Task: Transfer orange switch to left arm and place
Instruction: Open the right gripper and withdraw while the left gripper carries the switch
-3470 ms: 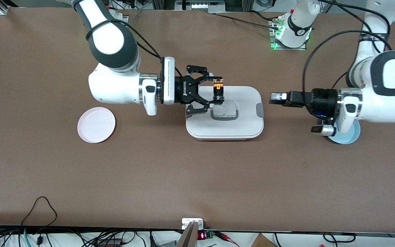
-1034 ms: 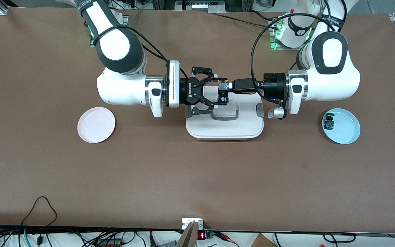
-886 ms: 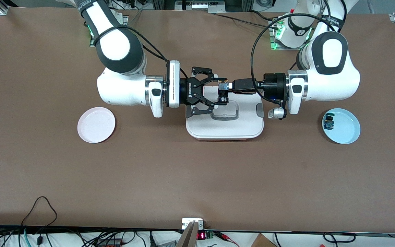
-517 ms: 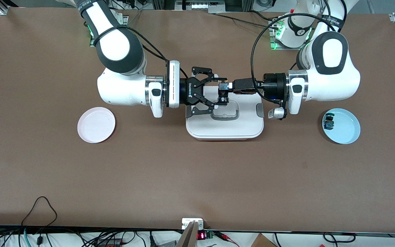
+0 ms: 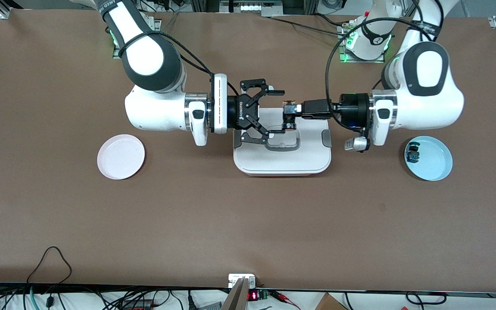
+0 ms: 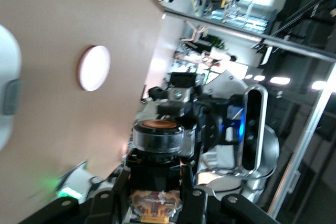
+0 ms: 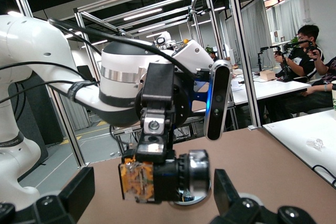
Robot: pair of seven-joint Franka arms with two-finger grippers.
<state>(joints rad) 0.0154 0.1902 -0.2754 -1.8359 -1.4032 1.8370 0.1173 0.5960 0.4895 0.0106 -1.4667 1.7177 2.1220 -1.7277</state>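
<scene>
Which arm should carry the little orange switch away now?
Left. The left gripper is clamped on the orange switch above the box, while the right gripper is open, not touching it.

box white, grey clasps | switch orange-tan, black | plates pink, blue

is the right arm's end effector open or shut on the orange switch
Open. The right end effector, over the box, has its fingers spread clear of the orange switch, which the left end effector grips.
</scene>
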